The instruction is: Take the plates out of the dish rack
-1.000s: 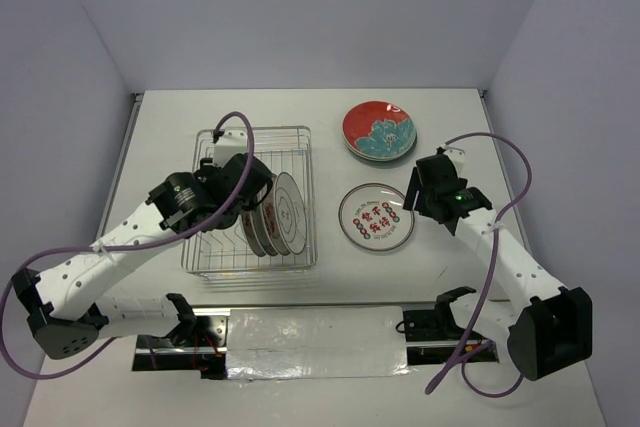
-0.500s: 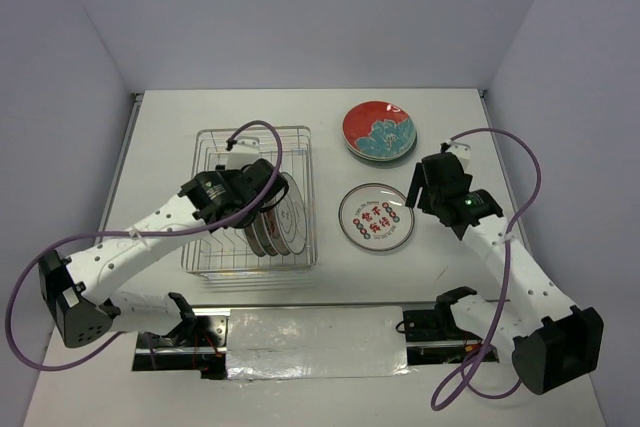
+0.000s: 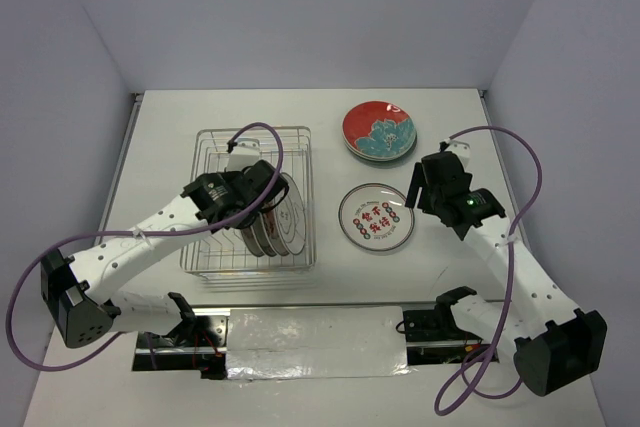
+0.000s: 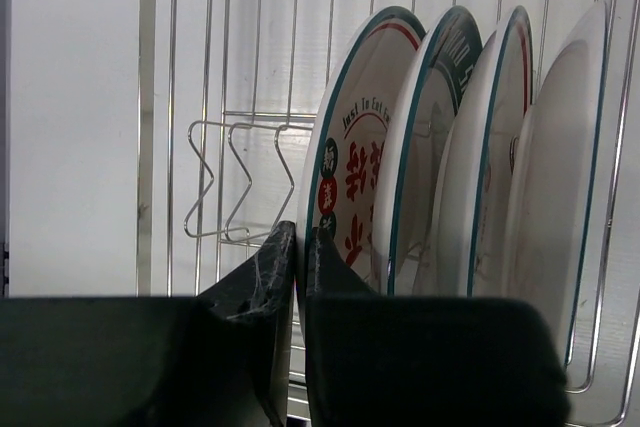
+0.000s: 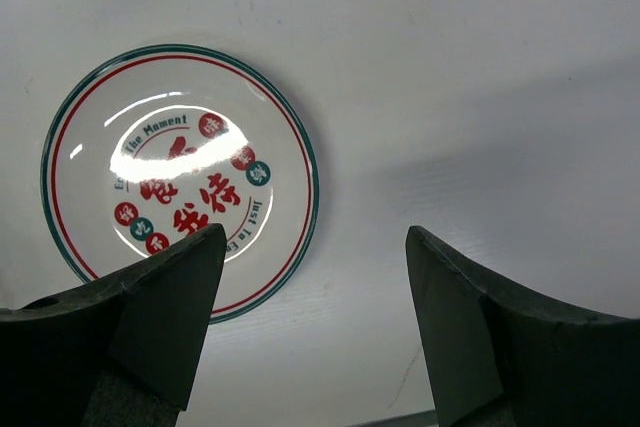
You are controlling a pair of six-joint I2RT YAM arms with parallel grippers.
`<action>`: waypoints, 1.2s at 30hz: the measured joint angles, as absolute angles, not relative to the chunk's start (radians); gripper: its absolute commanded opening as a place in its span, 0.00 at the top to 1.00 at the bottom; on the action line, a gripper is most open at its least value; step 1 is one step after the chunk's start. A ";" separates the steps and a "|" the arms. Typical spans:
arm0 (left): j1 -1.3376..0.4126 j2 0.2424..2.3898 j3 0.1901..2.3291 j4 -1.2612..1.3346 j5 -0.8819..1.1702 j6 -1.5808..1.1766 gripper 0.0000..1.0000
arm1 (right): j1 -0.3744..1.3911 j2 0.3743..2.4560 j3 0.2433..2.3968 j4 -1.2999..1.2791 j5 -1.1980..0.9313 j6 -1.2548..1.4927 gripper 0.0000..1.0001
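Observation:
Several white plates [image 4: 440,147] stand on edge in the wire dish rack [image 3: 300,137]. My left gripper [image 4: 300,247] is shut on the rim of the leftmost one, a plate with red characters [image 4: 355,157], one finger on each face. In the top view the left gripper [image 3: 262,187] sits over the rack among the plates [image 3: 282,215]. A white plate with red characters [image 3: 376,218] lies flat on the table. My right gripper [image 5: 315,239] hangs open just right of that plate [image 5: 180,177], holding nothing.
A red plate with a teal-white pattern [image 3: 379,130] tops a small stack at the back right. Zigzag wire dividers [image 4: 225,182] stand bare left of the held plate. The rack's wire walls [image 3: 198,197] stand below the left arm's wrist.
The left gripper has moved down over the rack and shut on the leftmost plate's rim. The right arm has shifted slightly and stays open.

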State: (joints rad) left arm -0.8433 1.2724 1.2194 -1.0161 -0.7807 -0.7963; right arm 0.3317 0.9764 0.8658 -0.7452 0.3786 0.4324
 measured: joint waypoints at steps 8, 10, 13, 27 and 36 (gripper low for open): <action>-0.843 1.276 1.418 -1.197 -0.825 -0.796 1.00 | 0.336 0.969 0.915 -0.767 0.377 0.428 0.20; -0.842 1.283 1.542 -1.263 -0.883 -0.783 1.00 | 0.336 0.969 0.925 -0.773 0.377 0.427 0.20; -0.839 1.316 1.722 -1.313 -0.982 -0.764 1.00 | 0.336 0.969 0.939 -0.780 0.377 0.423 0.13; -0.783 1.233 1.789 -0.935 -0.904 -0.502 1.00 | 0.338 0.801 0.905 -0.429 -0.210 0.459 0.00; -0.783 0.834 1.247 -0.306 -0.375 -0.637 1.00 | 0.340 0.773 0.821 -0.003 -0.521 0.644 0.01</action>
